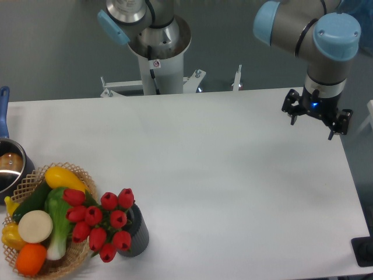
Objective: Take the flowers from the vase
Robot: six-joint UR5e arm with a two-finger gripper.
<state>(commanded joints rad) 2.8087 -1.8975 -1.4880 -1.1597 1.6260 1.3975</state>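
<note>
Approach is the step in hand: the gripper (316,119), fingers spread and holding nothing, hangs well apart from the flowers (100,224) leaning out of the vase (137,233) beside the basket (81,252), so it must cross the table (221,175) and descend.

Even, bright overhead light, soft shadows, slight overall blur.
</note>
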